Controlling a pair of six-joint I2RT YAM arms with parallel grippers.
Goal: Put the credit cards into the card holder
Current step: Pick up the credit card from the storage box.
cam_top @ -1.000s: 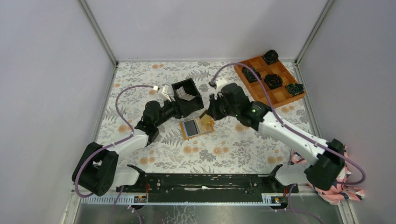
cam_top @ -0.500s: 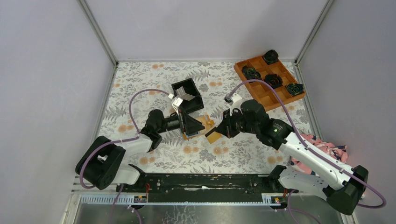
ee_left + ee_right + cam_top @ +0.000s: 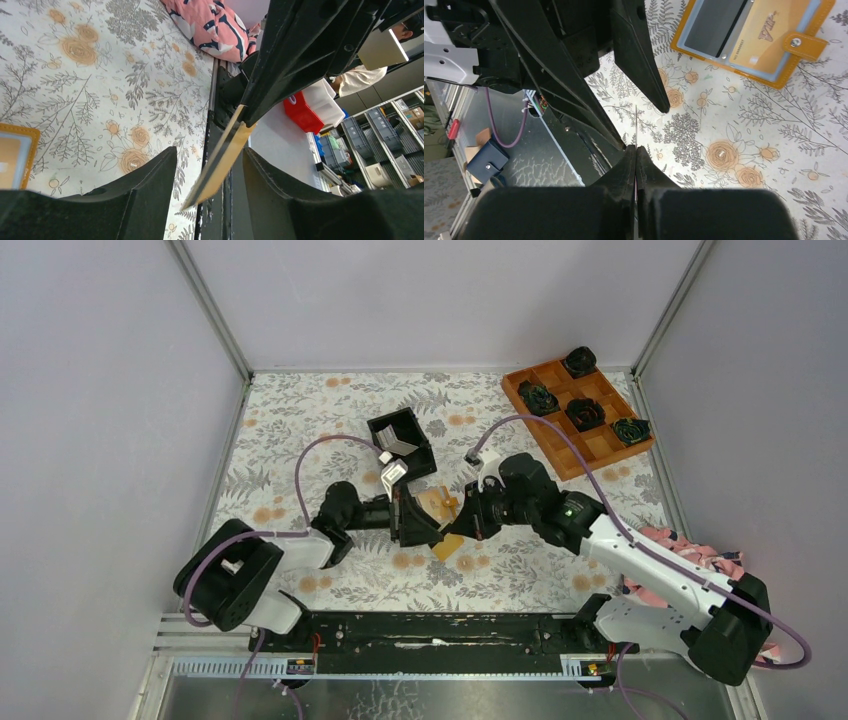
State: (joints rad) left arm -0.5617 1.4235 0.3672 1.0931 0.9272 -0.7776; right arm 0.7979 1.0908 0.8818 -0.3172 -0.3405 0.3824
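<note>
- Handover in mid-air above the flowered counter (image 3: pixel 300 440): the right gripper (image 3: pixel 636 152), its fingers (image 3: pixel 624 175) pressed tight together, pinches one tan credit card (image 3: pixel 218 161) by one end. The card shows only as a thin edge from that wrist's camera.
- Opposite, the left gripper (image 3: pixel 207 154) faces it with fingers (image 3: pixel 145 185) spread to either side of the card's free end. A gap shows on both sides, so the left has no hold on it.
- Open and flat, the card holder (image 3: pixel 809 45) lies on the counter just beyond the two grippers, blue inside up and clasp tab folded out.
- One gold card (image 3: pixel 764 42) already sits in a pocket of the holder. The dark panel (image 3: pixel 714 25) beside it may be a second card or an empty pocket; the pictures do not settle which.
- More credit cards (image 3: pixel 400 447), pale-faced, lie in the black bin (image 3: pixel 392 420) farther back on the counter, apart from the holder.
- Judged from this, the task is begun but far from finished: at least one card stowed, one in the air between the arms, several left in the bin.
- Off to the right, an orange tray (image 3: pixel 600 445) of dark rosettes and a pink cloth (image 3: pixel 700 552) play no part in the job.
</note>
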